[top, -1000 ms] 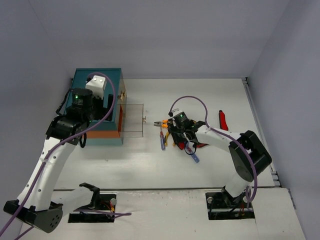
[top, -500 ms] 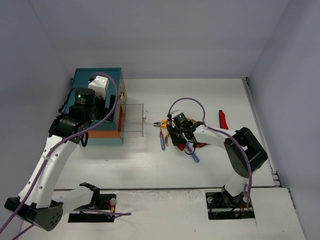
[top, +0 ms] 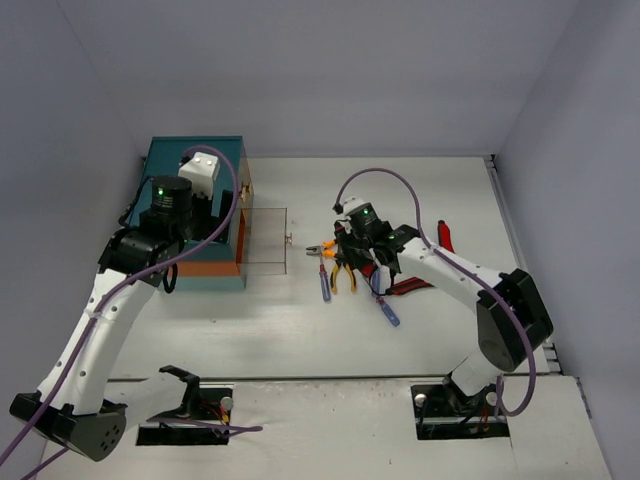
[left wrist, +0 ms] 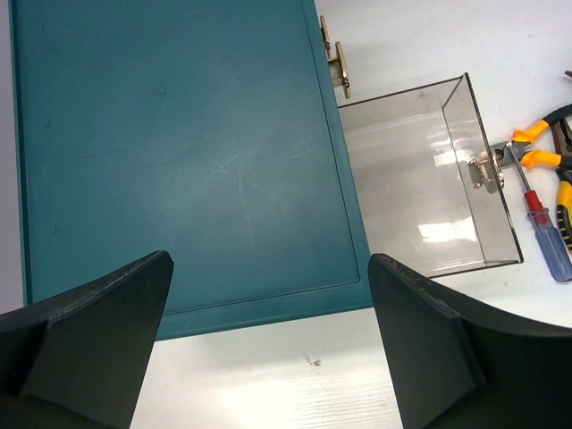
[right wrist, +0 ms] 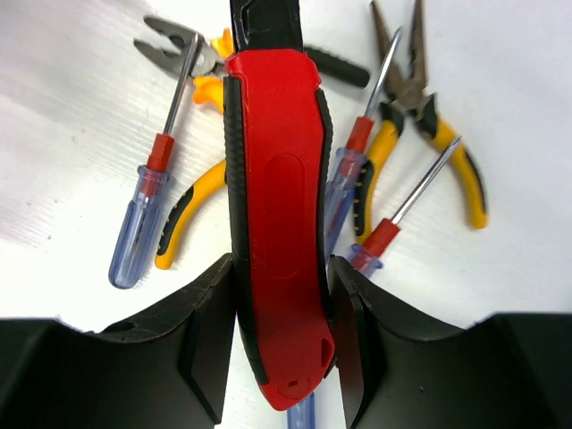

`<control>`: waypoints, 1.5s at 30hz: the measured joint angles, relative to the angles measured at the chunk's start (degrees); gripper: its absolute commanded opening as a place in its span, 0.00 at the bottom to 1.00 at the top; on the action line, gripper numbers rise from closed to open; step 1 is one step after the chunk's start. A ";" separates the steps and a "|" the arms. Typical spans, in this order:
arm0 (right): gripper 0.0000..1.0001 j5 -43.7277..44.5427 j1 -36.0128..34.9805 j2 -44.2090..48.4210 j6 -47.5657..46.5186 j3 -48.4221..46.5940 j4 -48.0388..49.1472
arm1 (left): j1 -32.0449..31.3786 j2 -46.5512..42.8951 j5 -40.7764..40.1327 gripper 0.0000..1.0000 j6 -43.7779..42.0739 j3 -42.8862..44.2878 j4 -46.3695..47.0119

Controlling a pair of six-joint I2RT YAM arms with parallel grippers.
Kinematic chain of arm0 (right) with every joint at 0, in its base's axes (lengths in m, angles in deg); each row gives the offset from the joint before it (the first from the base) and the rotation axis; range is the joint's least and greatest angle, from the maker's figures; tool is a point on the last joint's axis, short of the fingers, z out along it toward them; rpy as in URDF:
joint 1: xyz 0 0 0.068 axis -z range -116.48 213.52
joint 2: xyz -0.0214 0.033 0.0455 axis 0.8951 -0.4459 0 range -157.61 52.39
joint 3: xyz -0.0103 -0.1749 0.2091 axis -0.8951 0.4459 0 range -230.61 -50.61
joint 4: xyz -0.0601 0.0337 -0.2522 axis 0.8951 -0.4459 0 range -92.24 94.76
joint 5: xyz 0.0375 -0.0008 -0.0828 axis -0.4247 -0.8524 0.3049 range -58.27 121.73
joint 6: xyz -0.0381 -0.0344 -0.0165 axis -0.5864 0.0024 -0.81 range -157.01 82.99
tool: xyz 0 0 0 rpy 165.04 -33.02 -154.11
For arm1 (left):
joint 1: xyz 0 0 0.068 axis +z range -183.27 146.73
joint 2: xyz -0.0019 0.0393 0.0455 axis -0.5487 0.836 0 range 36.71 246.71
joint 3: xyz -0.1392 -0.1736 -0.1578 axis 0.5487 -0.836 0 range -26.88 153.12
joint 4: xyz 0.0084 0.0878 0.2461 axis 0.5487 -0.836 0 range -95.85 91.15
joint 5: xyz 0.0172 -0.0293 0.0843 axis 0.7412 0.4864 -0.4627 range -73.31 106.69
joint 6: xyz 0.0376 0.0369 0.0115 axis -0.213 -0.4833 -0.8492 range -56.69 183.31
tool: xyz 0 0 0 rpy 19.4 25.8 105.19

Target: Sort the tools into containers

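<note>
Red and black plastic fills the right wrist view: one cutter (right wrist: 275, 241) sits between the fingers of the right claw (right wrist: 281, 344), which is clamped across the width of the handle. The cutter's long axis runs straight out from the claw, with its black nose pointing away from the wrist. Below and beside it lie a blue-handled screwdriver (right wrist: 134, 241) and yellow-handled pliers (right wrist: 447, 152). Whether the cutter is clear of this pile cannot be told.

The target is the clear drawer (top: 265, 240), pulled out of the teal chest (top: 165, 160) with its mouth facing up. From the right claw (top: 358, 245) the drawer lies to the robot's left, across a narrow strip of bare worktop (top: 300, 320). The drawer's front wall and brass knob (left wrist: 483, 170) face the pile (a screwdriver tip rests just beside the knob).

The left claw (left wrist: 268, 268) hangs over the chest top, fingers wide apart and holding nothing. The right arm carries the tool and is judged the one to deliver it.

Clearance notes:
- The drawer walls are transparent, so their upper edges are easy to misjudge; the cutter needs to pass above the front wall.
- The cutter probably fits best with its long axis turned along the longer side of the drawer.
- The left arm stands near the drawer's inner end; the outer half offers more open room.
</note>
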 measured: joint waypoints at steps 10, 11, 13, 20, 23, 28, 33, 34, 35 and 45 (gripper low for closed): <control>0.00 0.57 -1.60 1.91 -4.81 -12.61 -6.55 | -0.10 0.82 -0.03 0.89 -0.03 0.27 0.00; 0.00 0.29 -2.22 1.82 -5.24 -14.76 -6.61 | -0.10 0.87 -0.04 0.89 -0.03 0.38 0.00; 0.00 -0.51 -3.52 1.35 -5.76 -19.22 -7.17 | -0.10 0.91 -0.17 0.89 -0.03 0.58 0.02; 0.00 -3.35 -7.37 -5.82 -4.99 -30.96 -6.40 | -0.13 0.94 -0.76 0.89 -0.03 1.15 0.00; 0.00 -4.25 -9.19 -10.91 -4.09 -33.86 -5.95 | -0.13 0.94 -0.95 0.89 -0.03 1.33 0.02; 0.00 -4.73 -11.02 -16.48 0.19 -34.42 -5.35 | -0.13 0.92 -1.55 0.89 -0.03 1.56 0.02; 0.00 -4.65 -11.40 -17.79 5.53 -34.44 -2.66 | -0.13 0.76 -2.00 0.89 -0.11 1.62 0.00; 0.00 -4.62 -11.41 -17.79 6.60 -34.56 -1.92 | -0.13 0.74 -2.01 0.89 -0.13 1.62 0.00; 0.00 -4.62 -11.42 -17.79 7.70 -34.64 -0.83 | -0.13 0.72 -2.01 0.89 -0.18 1.62 0.02; 0.00 -4.51 -12.42 -18.04 14.57 -35.19 6.10 | -0.13 0.52 -2.18 0.89 -0.74 1.62 0.00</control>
